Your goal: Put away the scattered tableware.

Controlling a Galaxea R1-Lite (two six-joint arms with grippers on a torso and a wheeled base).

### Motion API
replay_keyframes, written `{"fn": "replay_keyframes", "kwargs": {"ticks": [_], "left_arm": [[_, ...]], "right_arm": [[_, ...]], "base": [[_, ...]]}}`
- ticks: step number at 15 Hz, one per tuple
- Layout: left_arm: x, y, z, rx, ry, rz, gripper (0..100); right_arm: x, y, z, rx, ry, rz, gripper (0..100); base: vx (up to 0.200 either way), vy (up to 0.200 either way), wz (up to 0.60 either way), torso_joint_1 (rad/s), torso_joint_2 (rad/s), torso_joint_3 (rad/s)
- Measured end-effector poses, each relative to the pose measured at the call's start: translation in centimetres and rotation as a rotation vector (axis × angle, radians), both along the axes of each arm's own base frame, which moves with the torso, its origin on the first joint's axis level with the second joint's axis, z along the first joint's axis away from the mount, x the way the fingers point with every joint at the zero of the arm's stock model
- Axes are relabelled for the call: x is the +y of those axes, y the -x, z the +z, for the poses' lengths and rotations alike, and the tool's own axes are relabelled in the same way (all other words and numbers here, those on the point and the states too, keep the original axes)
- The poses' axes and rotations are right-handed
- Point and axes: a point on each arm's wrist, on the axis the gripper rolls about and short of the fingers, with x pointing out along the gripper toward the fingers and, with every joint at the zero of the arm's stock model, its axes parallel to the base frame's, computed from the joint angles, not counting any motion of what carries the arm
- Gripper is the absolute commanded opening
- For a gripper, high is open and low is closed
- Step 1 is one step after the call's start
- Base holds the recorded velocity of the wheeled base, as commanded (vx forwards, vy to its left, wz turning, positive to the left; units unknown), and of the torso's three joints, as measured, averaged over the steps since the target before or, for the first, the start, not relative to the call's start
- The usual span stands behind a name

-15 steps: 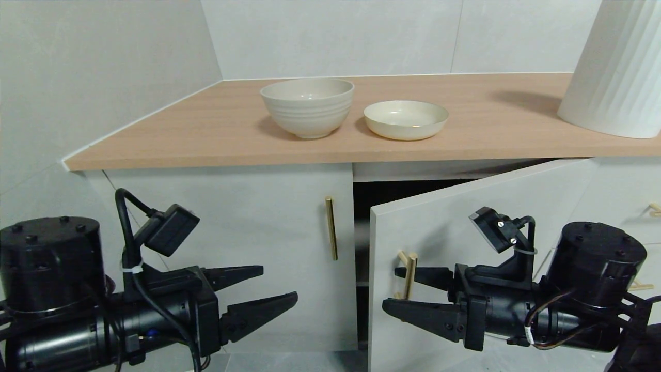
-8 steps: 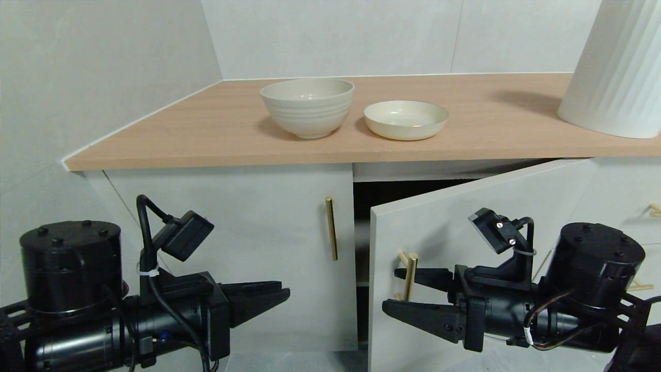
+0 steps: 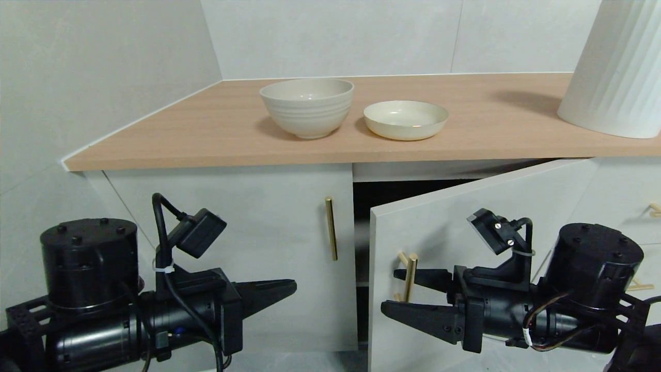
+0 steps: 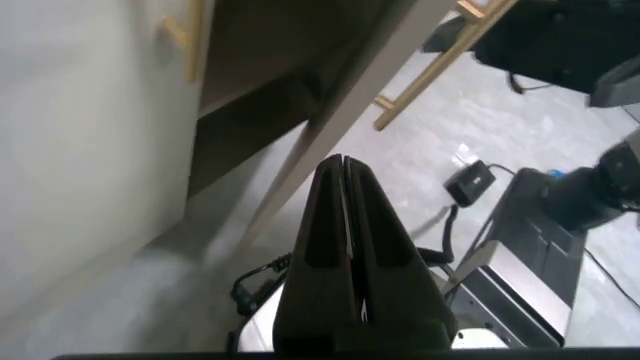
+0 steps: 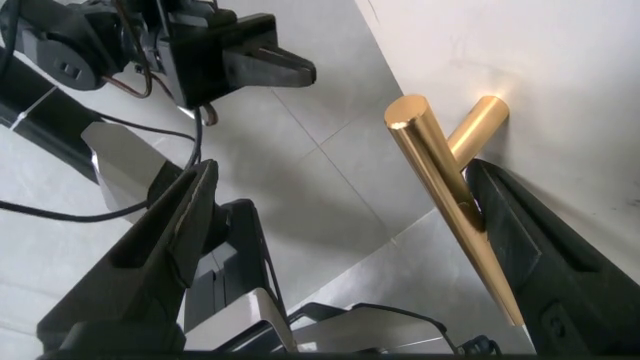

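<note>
- Bracketing a handle: right gripper (image 3: 390, 290), at 4 o'clock in the head view, with its fingers (image 3: 419, 316) apart, one on each side of the brass handle (image 5: 440, 180). Nothing is clamped. The bar lies close against one finger; whether they touch cannot be told.
- Left gripper (image 3: 288, 287), at 8 o'clock: fingers pressed together and empty, tip pointing toward 3 o'clock, near the closed door (image 3: 232, 217).
- Handle: round polished brass rod on short posts, smooth and probably slick under the hard, black, tapered fingers. Risk: closing off-centre could let the rod slide out, or twist the wrist against the posts.
- Cabinet door (image 3: 465, 206): flat, matt, pale-grey panel, part open, with the dark opening at its 10 o'clock. Risk: a straight pull would fight the hinge arc, and a wider swing may meet the right arm.
- Ribbed bowl (image 3: 308, 106), at 12 o'clock on the counter (image 3: 196, 139): deep and round, cream glaze, horizontal ridges outside. Risk: the glossy curved wall may slip from a rim pinch.
- Shallow dish (image 3: 405, 120), just beside the bowl at its 3 o'clock and not touching it: low, wide, thin-rimmed, pale and glossy. Risk: with so little clearance, lifting one piece may knock the other.
- Counter: flat wood-grain laminate with a square front edge. Neither piece is put away yet.
- Fluted vessel (image 3: 614, 72), at 2 o'clock: tall, white, vertically ribbed, well apart from the tableware.
</note>
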Motion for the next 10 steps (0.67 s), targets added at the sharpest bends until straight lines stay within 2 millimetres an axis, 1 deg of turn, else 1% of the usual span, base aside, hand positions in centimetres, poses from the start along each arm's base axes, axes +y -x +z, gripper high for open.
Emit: {"fn": "replay_keyframes", "kwargs": {"ticks": [2,6,10], "left_arm": [[-0.8,-0.4,-0.2,-0.016,0.007,-0.025,0],[-4.0,-3.2,-0.6,-0.137,0.071,-0.071,0],[-6.2,-4.7,-2.4,-0.118,0.062,-0.107,0]], "right_arm": [[0.0,0.1,0.0,0.001,0.0,0.003,100],[0.2,0.2,-0.1,0.003,0.002,0.01,100],[0.2,0.2,-0.1,0.004,0.003,0.012,100]], "base": [[0.0,0.0,0.0,0.0,0.0,0.0],[0.0,0.0,0.0,0.0,0.0,0.0],[0.0,0.0,0.0,0.0,0.0,0.0]]}}
